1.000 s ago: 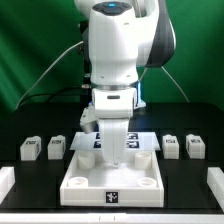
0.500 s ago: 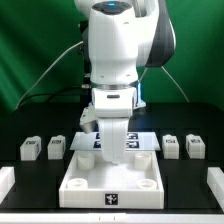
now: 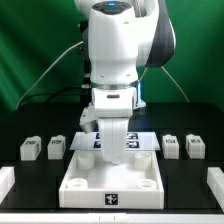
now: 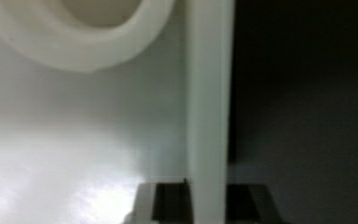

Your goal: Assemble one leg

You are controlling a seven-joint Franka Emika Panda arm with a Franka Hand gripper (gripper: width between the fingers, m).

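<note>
Four legs, small white blocks with tags, stand in a row on the black table: two at the exterior view's left and two at its right. The large white square tray-like piece lies in the middle. My gripper reaches straight down onto its back part. In the wrist view my gripper has one dark finger on each side of the tray piece's upright wall, pressed against it. A round corner socket shows beside the wall. No leg is held.
The marker board lies flat behind the tray piece, partly hidden by my arm. White rails stand at the table's front corners, at the exterior view's left and right. A green backdrop and cables hang behind.
</note>
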